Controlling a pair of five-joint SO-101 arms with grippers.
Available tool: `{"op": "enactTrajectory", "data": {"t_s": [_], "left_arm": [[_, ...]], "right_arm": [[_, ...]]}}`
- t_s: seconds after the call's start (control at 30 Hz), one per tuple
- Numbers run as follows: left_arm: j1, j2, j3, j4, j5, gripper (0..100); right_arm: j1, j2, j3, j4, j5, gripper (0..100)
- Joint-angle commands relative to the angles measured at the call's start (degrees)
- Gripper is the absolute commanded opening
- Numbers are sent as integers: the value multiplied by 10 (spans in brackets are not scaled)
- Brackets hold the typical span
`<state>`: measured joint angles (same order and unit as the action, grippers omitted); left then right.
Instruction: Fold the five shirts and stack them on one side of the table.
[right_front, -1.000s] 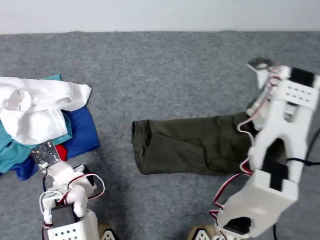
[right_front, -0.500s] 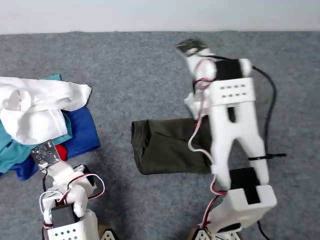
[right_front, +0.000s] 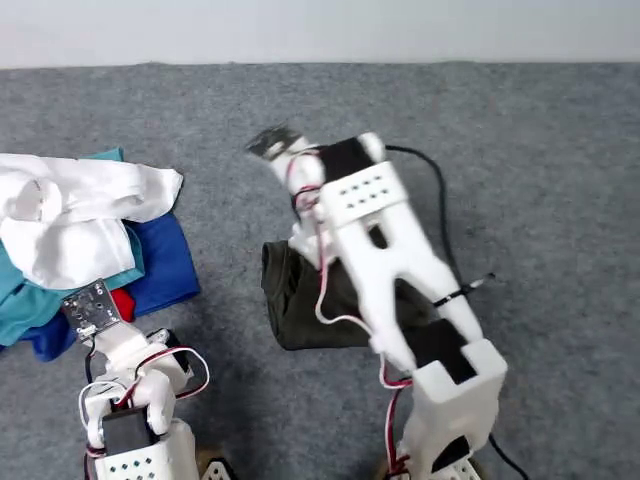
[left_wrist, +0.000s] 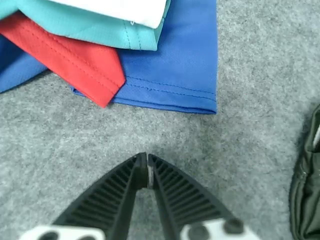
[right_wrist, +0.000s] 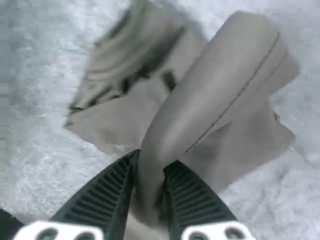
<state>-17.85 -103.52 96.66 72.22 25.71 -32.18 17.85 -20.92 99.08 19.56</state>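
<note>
Ahead of my left gripper (left_wrist: 148, 167), the pile of shirts sits by the table's left edge. A crumpled white cotton shirt (right_front: 70, 215) lies on top and a teal knit shirt (left_wrist: 100, 25) under it. A red shirt (left_wrist: 75, 60) pokes out as one pointed corner, and a flat royal-blue shirt (left_wrist: 185, 65) is at the bottom. The left gripper's ribbed black jaws are pressed together on nothing. The royal-blue shirt's stitched hem runs straight across just beyond its tips, with a band of bare grey felt table (right_front: 520, 150) between hem and tips.

Off to that gripper's right, across a lane of open felt, lies the dark olive-green cotton shirt (right_front: 290, 290), its rounded folded end facing the pile.

My right gripper (right_wrist: 151, 165) is clenched on a fold of the olive-green shirt. The cloth rises in a smooth arch from the jaws and drops to the rest of the garment, which lies rumpled on the felt beyond the tips. From overhead the white right arm slants across the shirt and hides most of its right part.

Beyond the right gripper the felt lies open to the far edge by the wall. To its right the felt runs open to the table's right side.
</note>
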Motion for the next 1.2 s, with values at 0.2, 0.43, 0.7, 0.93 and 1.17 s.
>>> {"op": "enactTrajectory", "data": {"t_s": [0.2,0.43,0.7,0.93,1.17], "left_arm": [[2,-7,-2,3,5,15],[2,-7,-2,3,5,15],[2,-7,-2,3,5,15],[2,-7,-2,3,5,15],[2,-7,-2,3,5,15]], "right_arm": [[-89,9,-76,39,-1,255],[22,-52,-65,40,33,125],[110,-71,102,40,110,9],[65,-65,207,36,113,9],[-117,-65,147,28,93,9]]}}
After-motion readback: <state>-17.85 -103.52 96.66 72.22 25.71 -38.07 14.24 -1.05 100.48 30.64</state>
